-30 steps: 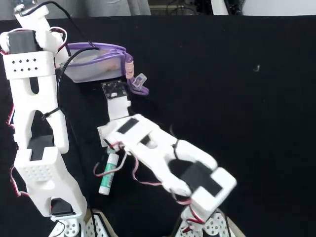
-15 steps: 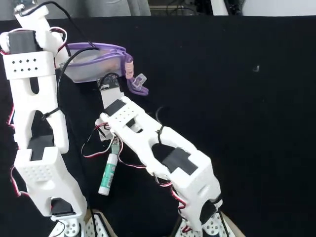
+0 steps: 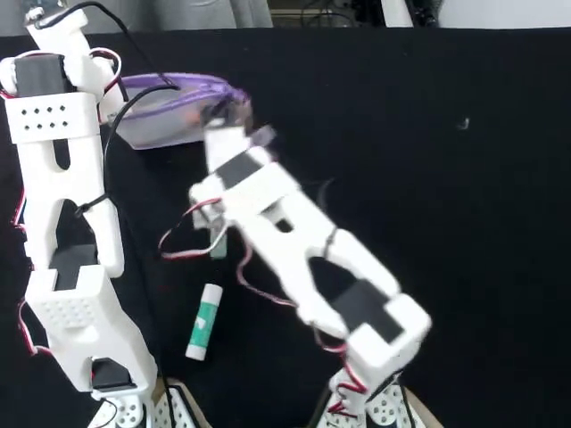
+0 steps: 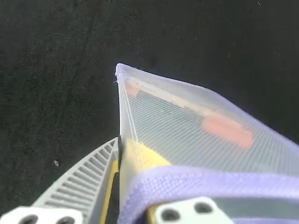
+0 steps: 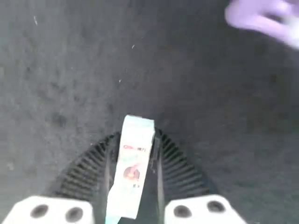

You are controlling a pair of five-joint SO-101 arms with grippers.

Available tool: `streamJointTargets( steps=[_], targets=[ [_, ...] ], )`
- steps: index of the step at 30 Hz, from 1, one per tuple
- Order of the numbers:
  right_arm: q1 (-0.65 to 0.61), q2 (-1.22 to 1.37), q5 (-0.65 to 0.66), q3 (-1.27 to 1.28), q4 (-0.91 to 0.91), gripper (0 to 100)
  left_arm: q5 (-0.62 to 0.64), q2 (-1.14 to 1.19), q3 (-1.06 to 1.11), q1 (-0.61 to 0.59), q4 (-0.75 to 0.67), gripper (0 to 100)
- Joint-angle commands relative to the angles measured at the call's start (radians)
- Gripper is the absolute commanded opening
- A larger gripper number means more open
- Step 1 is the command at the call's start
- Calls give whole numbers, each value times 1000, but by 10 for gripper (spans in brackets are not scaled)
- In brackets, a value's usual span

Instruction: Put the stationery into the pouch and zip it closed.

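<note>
Overhead view of a black table (image 3: pixel 446 223) with two white robot arms. In the upper left of the frame, my left gripper (image 4: pixel 122 149) is clamped on one end of the pouch (image 3: pixel 169 111), holding it up with its opening facing the other arm. The pouch is see-through mesh with a purple zipper band (image 4: pixel 196 186), and an orange item (image 4: pixel 229 130) shows through its wall. My right gripper (image 5: pixel 135 140) is closed narrowly around a small white stick (image 5: pixel 133 163) with a printed label, gripped across its sides, and is still short of the pouch's mouth in the overhead view. A glue stick (image 3: pixel 204 323) lies on the table at lower left, between the two arms and well apart from the pouch. I judge the pouch to be light, soft and limp, so the stiffer zipper band is the best place to hold it. Both sticks look light, rigid and smooth. They may swivel or roll, so each is best pinched across the middle of its barrel.
</note>
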Motion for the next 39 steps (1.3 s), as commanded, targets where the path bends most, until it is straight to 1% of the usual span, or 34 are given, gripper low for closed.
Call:
streamJointTargets(
  steps=[1,5,8,10,15,20,24,28,32,35,39],
  targets=[
    [84,-199,5,16,0,11,2,-18,-4,-16,-17,29],
    [130,-371,6,87,-68,11,2,-18,-4,-16,-15,29],
    [140,-501,61,165,-169,11,2,-18,-4,-16,-14,29],
    [140,-579,98,226,-284,11,2,-18,-4,-15,-14,29],
    [137,-705,189,432,-640,11,2,-18,-4,-13,-11,29],
    [69,-736,296,549,-844,11,2,-18,21,-8,-20,29],
    [38,-736,341,585,-1000,11,2,-18,35,-7,-35,29],
    [26,-736,371,634,-1235,11,2,-18,44,-8,-40,29],
    [3,-736,437,688,-1438,11,3,-18,44,-8,-40,29],
    [-15,-736,480,717,-1531,11,5,-18,44,-8,-40,29],
    [-38,-722,489,754,-1662,11,6,-20,44,-8,-38,29]
  ],
)
